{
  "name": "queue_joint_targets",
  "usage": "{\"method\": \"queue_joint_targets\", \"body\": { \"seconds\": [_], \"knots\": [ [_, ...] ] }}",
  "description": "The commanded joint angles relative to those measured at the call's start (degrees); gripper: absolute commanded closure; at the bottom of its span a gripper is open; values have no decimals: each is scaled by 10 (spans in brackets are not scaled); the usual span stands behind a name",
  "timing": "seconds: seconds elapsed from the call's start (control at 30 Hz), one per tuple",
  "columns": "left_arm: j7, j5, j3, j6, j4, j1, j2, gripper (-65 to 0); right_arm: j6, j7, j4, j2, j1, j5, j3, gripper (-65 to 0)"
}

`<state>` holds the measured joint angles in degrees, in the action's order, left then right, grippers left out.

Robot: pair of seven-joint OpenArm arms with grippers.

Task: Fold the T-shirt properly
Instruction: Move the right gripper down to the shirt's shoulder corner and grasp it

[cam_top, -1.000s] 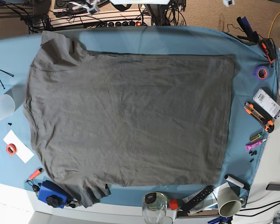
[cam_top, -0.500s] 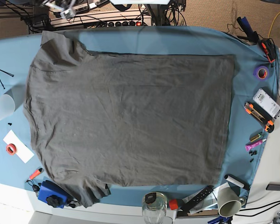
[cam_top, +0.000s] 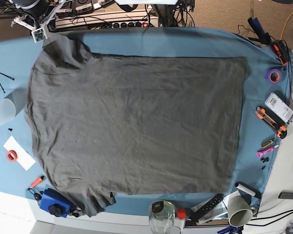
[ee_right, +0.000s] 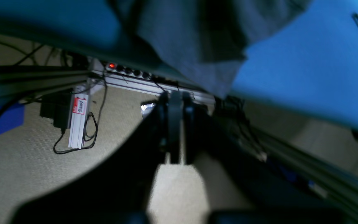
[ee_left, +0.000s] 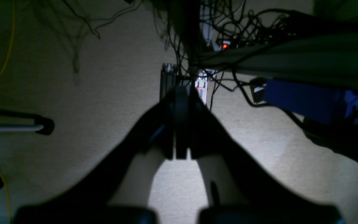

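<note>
The dark charcoal-grey T-shirt (cam_top: 136, 122) lies spread flat on the blue table cloth (cam_top: 185, 41), with the collar side at the left and the hem at the right. One sleeve (cam_top: 63, 48) points to the far left corner, the other (cam_top: 95, 202) to the near edge. My right gripper (cam_top: 33, 22) hangs beyond the table's far left corner, just off that sleeve. In the right wrist view it (ee_right: 176, 96) is shut and empty over the floor, with the sleeve (ee_right: 197, 37) just ahead. My left gripper (ee_left: 182, 91) is shut and empty over the carpet, out of the base view.
Around the shirt lie a clear cup (cam_top: 1, 112), red tape roll (cam_top: 11, 155), blue box (cam_top: 53, 202), glass jar (cam_top: 162, 214), white mug (cam_top: 240, 210), box cutters (cam_top: 271, 122) and purple tape (cam_top: 274, 75). A power strip (cam_top: 132, 23) and cables sit behind the table.
My right arm has moved left along the table's far edge to the far left sleeve corner. The left arm has left the base view's top right. The shirt has not moved.
</note>
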<state>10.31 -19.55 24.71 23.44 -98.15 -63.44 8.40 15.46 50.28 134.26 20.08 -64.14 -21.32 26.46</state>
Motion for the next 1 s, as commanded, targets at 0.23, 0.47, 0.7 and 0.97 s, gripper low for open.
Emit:
{"method": "queue_joint_targets", "body": {
  "seconds": [0.23, 0.47, 0.7, 0.97],
  "knots": [
    [-7, -2, 2, 2, -6, -13, 2, 0, 14, -10, 7, -17, -8, 23, 10, -226],
    [-7, -2, 2, 2, -6, -12, 2, 0, -33, -7, 7, -18, -2, 73, 10, -226],
    [-7, -2, 2, 3, -6, -12, 2, 0, 14, 31, 7, -18, 26, 16, 10, -226],
    [-7, -2, 2, 3, -6, -12, 2, 0, 60, 4, 7, -18, 26, 8, 10, -226]
  ]
}}
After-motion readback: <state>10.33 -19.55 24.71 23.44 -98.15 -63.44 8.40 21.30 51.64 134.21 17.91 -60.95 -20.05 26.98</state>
